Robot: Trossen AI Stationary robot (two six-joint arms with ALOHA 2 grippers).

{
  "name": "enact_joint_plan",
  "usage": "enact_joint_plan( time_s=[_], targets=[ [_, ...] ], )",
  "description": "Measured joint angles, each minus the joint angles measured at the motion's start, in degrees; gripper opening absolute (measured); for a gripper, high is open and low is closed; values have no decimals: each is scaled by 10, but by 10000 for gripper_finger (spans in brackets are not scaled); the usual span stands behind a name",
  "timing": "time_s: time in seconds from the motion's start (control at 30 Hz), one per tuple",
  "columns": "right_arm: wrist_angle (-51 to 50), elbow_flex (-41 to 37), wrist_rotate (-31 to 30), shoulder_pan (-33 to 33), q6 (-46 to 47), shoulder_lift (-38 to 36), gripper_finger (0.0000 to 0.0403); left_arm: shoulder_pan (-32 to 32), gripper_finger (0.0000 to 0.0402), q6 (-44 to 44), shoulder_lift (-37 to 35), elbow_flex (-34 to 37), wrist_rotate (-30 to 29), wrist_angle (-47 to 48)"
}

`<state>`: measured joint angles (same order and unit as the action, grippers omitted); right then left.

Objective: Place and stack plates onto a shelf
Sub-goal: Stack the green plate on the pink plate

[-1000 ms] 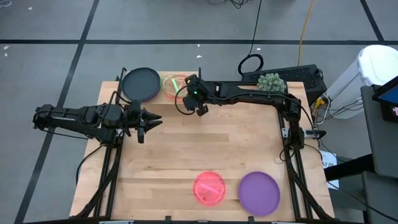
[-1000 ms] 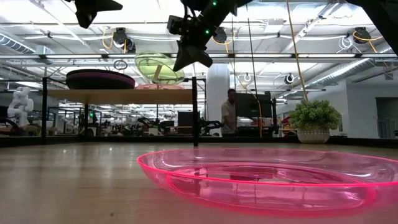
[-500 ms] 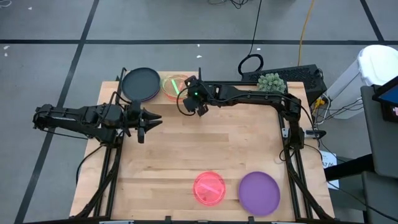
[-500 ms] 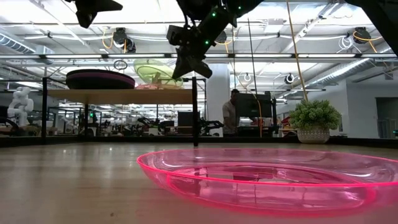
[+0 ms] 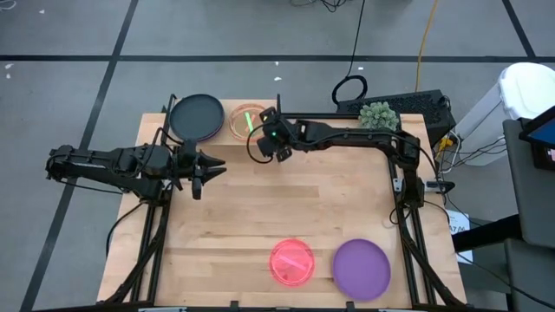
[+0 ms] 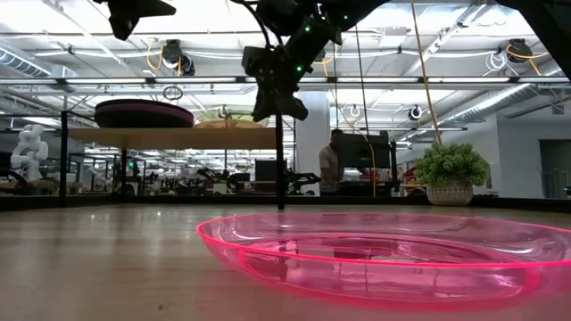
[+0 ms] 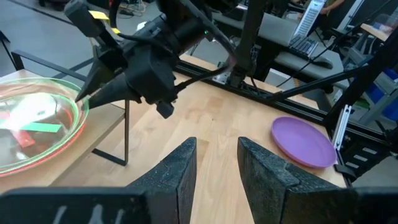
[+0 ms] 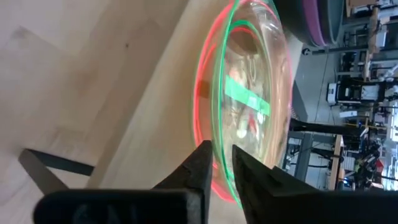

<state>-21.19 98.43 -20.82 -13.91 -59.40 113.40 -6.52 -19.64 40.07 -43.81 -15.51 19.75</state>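
Wooden shelf [image 5: 217, 139] bears green plate [image 8: 249, 99]; right gripper [image 8: 221, 158] fingers narrowly parted beside its rim, empty; left gripper [image 7: 216, 163] slightly apart, empty.

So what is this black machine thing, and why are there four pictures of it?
It is a robot with two arms working at a wooden table. One camera looks down from above, one sits low on the table, and each arm carries its own.

The right gripper is at the shelf at the table's far edge, its fingers nearly together beside a green plate that rests in a pink one. A dark plate lies on the shelf's other half.

The left gripper waits over the table, fingers apart, holding nothing.

A pink plate and a purple plate lie on the table's near part.
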Motion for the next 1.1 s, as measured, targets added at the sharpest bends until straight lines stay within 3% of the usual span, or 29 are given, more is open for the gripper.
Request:
enact_joint_plan(
  time_s=[0.43,0.7,1.1],
  targets=[
    [6,0,30,0,60,-3,109,0,122,-2,0,0,0,0],
    [13,0,-17,-2,99,-3,150,0,122,-15,0,0,0,0],
    [1,0,-3,0,175,-24,160,0,122,-51,0,0,5,0]
  ],
)
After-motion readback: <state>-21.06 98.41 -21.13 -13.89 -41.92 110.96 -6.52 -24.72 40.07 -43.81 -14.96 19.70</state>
